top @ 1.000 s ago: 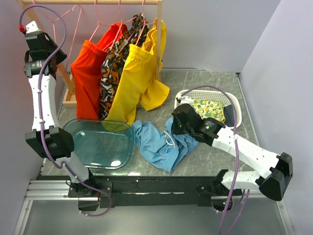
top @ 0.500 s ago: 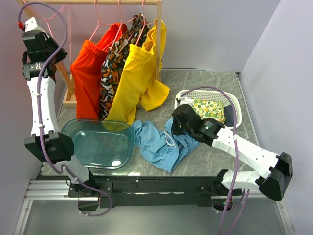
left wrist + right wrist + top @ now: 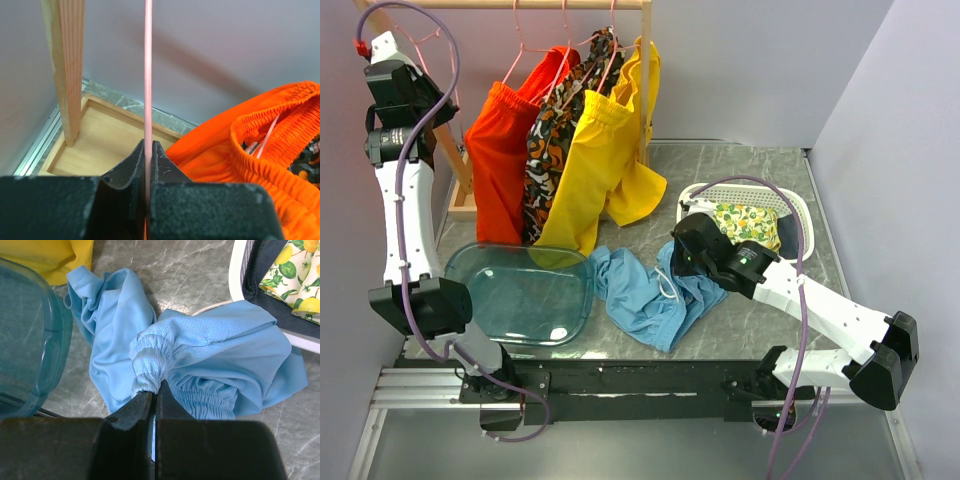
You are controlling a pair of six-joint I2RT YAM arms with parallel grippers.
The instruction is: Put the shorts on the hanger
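The light blue shorts (image 3: 645,295) lie crumpled on the table in front of the rack. My right gripper (image 3: 678,262) is shut on a bunched piece of their elastic waistband (image 3: 150,365), low over the table; in the right wrist view the gripper (image 3: 154,392) shows cloth pinched between the jaws. My left gripper (image 3: 405,60) is raised at the far left beside the rack and is shut on the thin pink wire of the hanger (image 3: 430,32). In the left wrist view the hanger wire (image 3: 148,75) runs straight up from the closed jaws of the gripper (image 3: 148,147).
A wooden rack (image 3: 520,4) at the back holds orange-red shorts (image 3: 500,150), a patterned garment (image 3: 555,130) and yellow shorts (image 3: 600,150). Its post (image 3: 70,75) stands just left of the held wire. A teal plastic tub (image 3: 520,290) lies front left. A white basket (image 3: 795,205) holds lemon-print cloth (image 3: 748,222).
My left gripper has risen slightly and closed on the hanger. The right arm and the shorts have not moved.
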